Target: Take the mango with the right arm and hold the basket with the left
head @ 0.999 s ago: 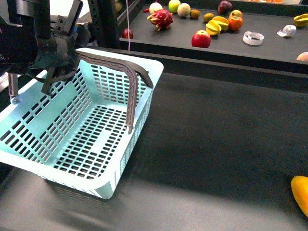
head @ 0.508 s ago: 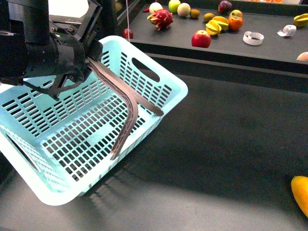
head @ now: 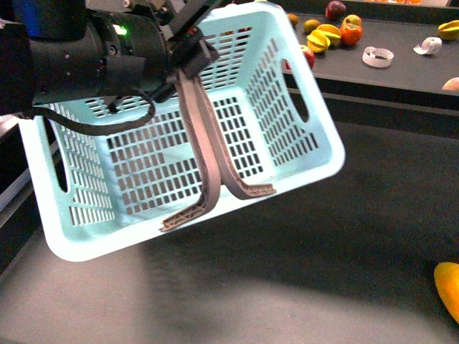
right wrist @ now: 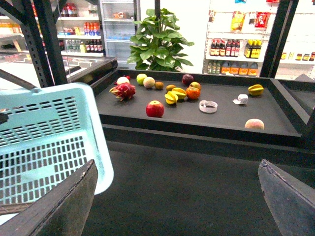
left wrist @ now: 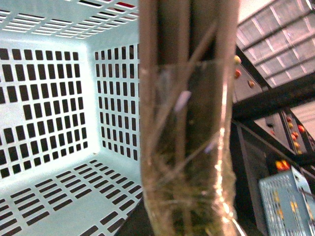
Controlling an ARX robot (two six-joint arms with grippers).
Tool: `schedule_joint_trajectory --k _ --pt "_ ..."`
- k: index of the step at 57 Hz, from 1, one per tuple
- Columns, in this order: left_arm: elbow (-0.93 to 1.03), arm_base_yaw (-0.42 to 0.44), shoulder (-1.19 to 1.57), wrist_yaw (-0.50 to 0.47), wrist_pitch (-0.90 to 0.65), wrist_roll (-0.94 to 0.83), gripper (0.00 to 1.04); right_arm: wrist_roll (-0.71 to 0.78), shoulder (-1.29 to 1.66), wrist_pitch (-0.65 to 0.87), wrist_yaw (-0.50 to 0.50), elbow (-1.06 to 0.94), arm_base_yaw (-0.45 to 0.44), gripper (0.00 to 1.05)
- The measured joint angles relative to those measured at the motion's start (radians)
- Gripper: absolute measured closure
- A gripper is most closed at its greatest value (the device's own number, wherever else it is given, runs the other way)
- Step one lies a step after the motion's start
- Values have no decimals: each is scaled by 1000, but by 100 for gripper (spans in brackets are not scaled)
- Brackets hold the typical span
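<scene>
Right pincer (right wrist: 179,196), spread wide, is judged nearer the mango (head: 448,290) at the counter (head: 323,287)'s near right edge, while left pincer (head: 190,50) clamps the basket (head: 319,143) handles far left.

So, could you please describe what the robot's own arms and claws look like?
The left arm is a bulky black cylinder with a small green light and a black cable looping beneath it, ending in a black left claw. Of the right arm only the right claw shows: two dark grey, wedge-shaped fingers.
</scene>
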State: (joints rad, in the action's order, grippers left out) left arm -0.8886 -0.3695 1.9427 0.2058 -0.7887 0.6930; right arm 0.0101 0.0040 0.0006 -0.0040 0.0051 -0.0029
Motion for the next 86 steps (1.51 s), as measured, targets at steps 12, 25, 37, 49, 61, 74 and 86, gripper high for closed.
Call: schedule_joint_trajectory --k 12,25,37,49,61,74,86 --pt "9 -93 0 97 -17 -96 99 0 0 0 0 0 0 8" --pt "9 -173 -1 144 -9 -164 99 0 0 0 0 0 0 8" --pt "-1 -200 -27 148 4 -180 99 0 0 0 0 0 0 8" --pt "-14 -209 -64 132 53 -187 99 0 0 0 0 0 0 8" --pt "-18 -210 -81 130 84 -193 99 0 0 0 0 0 0 8" --pt "-18 -229 -90 130 100 -193 99 0 0 0 0 0 0 8" --pt "-18 -235 -96 86 101 -192 99 0 0 0 0 0 0 8"
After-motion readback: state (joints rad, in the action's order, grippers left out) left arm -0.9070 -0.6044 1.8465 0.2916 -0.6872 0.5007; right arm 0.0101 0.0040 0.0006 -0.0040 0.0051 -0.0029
